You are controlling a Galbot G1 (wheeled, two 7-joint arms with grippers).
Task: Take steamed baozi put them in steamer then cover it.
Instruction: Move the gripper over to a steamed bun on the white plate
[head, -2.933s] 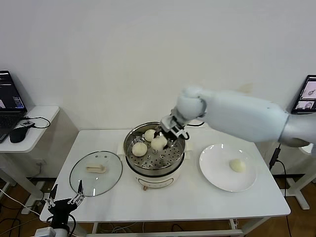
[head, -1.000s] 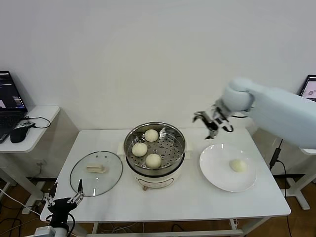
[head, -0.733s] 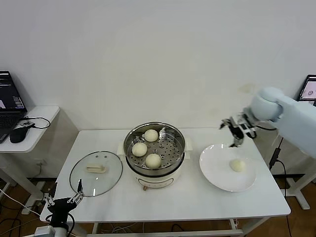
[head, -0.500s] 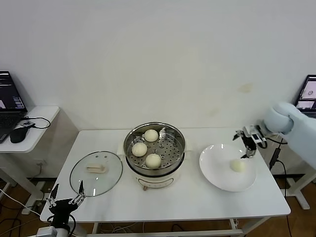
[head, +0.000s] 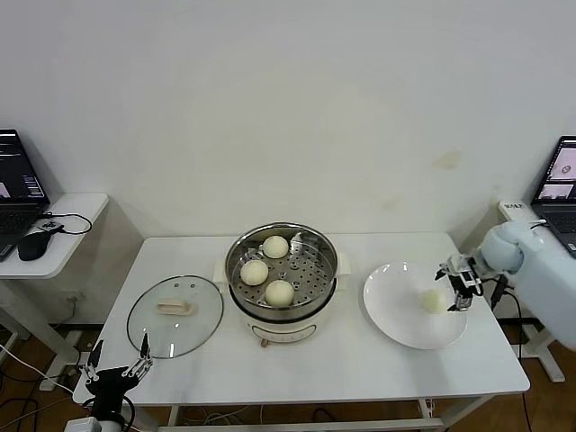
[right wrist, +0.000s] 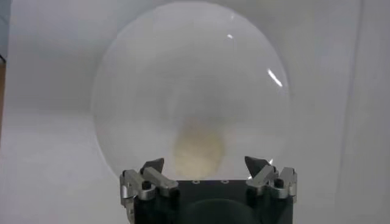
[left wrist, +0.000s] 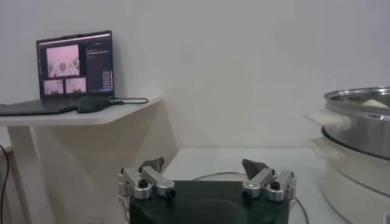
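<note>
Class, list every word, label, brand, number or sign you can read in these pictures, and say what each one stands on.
No text can be read in any view.
Laptop screen on the side table: windows and lines of text, too small to read.
Second laptop screen at the right edge: too small to read.
Small label on the white item beside it: blurred.
Steamer, plate, lid: no markings visible.

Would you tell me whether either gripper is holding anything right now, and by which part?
Nothing is held. The right gripper is open beside the baozi on the plate; the left gripper is open and empty.
</note>
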